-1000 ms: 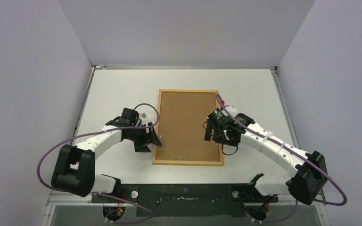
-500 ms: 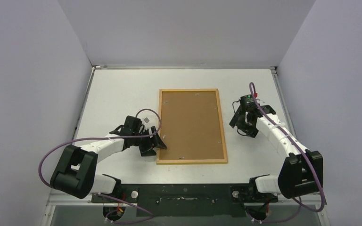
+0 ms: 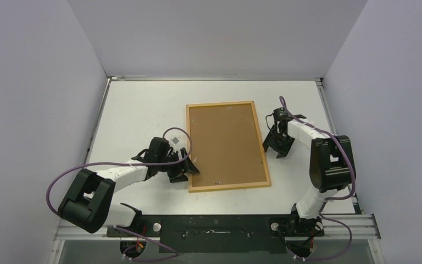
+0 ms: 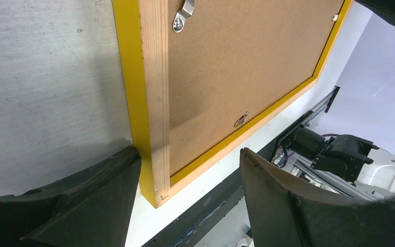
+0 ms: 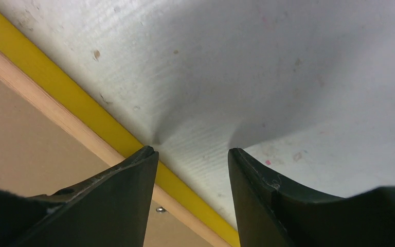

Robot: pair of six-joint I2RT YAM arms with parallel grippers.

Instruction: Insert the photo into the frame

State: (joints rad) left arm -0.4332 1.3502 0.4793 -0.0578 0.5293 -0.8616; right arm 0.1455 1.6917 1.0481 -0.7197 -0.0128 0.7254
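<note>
Likely near done: frame [image 3: 228, 187] face-down, backing board [image 3: 225, 143] fitted, no photo visible. Left gripper [image 3: 188, 168] wide, straddling corner; right gripper [image 3: 276, 147] parted, empty.

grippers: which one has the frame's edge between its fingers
The left gripper, straddling the frame's near-left corner; the right gripper has only bare table between its jaws.

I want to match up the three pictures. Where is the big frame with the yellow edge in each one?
Top external: the frame lies back-up in the middle of the table, slightly turned.
Left wrist: its corner sits low, left of middle; the rest fills the top right.
Right wrist: its yellow edge, slanting from upper left to bottom middle.
Shared landmark: the brown backing board inside it shows in all three.
</note>
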